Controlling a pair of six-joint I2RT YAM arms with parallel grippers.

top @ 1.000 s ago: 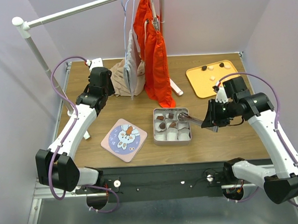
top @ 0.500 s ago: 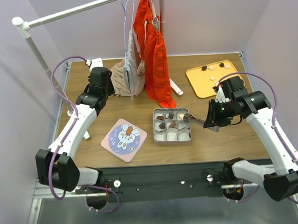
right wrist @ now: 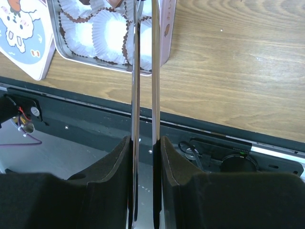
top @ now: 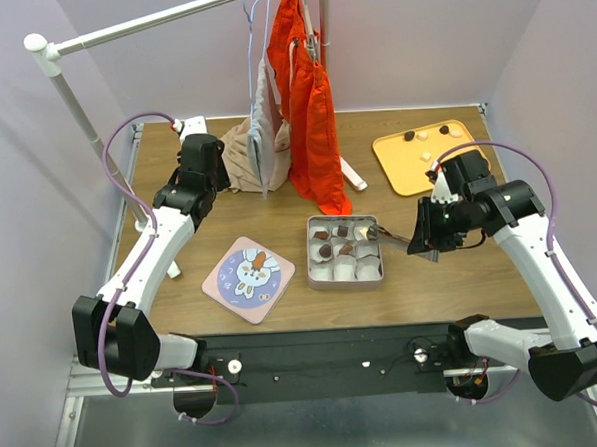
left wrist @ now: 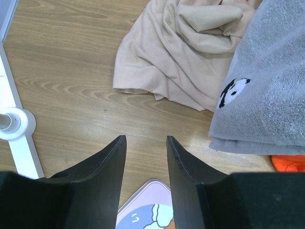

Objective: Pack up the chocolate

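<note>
A metal tin lined with white paper cups stands mid-table. Dark chocolate lies in some of its far cups. More chocolate, dark and pale, lies on the orange tray at the back right. My right gripper is shut on metal tongs, whose tips reach over the tin's far right part. The tips run off the top of the right wrist view, so anything between them is hidden. My left gripper hangs open and empty over bare wood at the back left.
The tin's lid with a rabbit picture lies left of the tin. A clothes rail spans the back with an orange garment and a grey towel. A beige cloth lies crumpled beneath. A white rack foot stands left.
My right gripper has drawn back slightly to the right, pulling the tong tips towards the tin's right edge. The left arm has not moved.
</note>
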